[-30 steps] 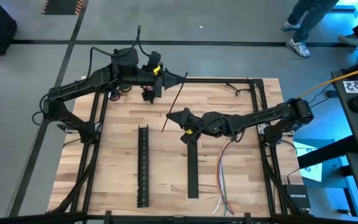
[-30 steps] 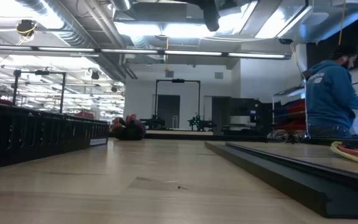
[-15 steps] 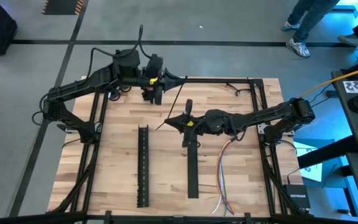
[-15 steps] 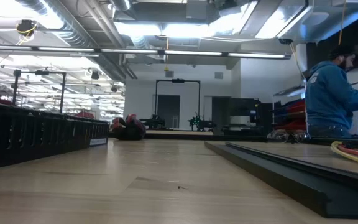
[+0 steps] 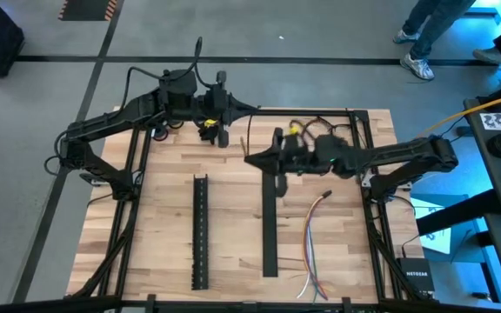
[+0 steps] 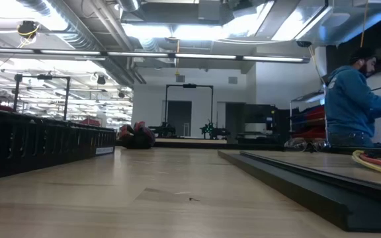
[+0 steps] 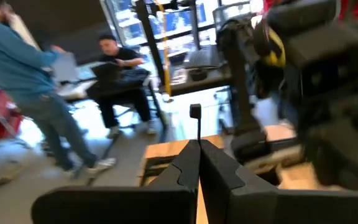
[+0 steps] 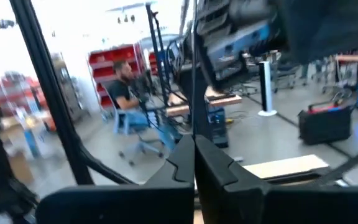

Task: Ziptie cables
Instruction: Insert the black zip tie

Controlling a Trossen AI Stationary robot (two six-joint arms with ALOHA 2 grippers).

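- Left dark two-finger gripper (image 5: 252, 109), over the far edge of the pale, grained wooden tabletop (image 5: 163, 226): fingers pressed together on a very thin, straight dark ziptie (image 7: 196, 127). In the left wrist view the strap stands up from between the fingertips and ends in a small square head.
- Long black slotted plastic channel (image 5: 200, 230), lying flat on the wood on the left half, its side walls toothed.
- Flat black cover strip (image 5: 270, 230), smooth and narrow, lying parallel to the channel near the table's middle.
- Right dark two-finger gripper (image 5: 252, 158), above the far end of the cover strip, fingers together; a hair-thin dark line (image 8: 193, 68) rises from the fingertips in the right wrist view.
- Loose bundle of thin flexible cables (image 5: 311, 248), red, white, blue and grey, lying on the right half of the table, gently curved, the strands fanning out near the front edge, well apart from both grippers.
- Person in a blue hooded top (image 6: 352, 99), beyond the table on the right.
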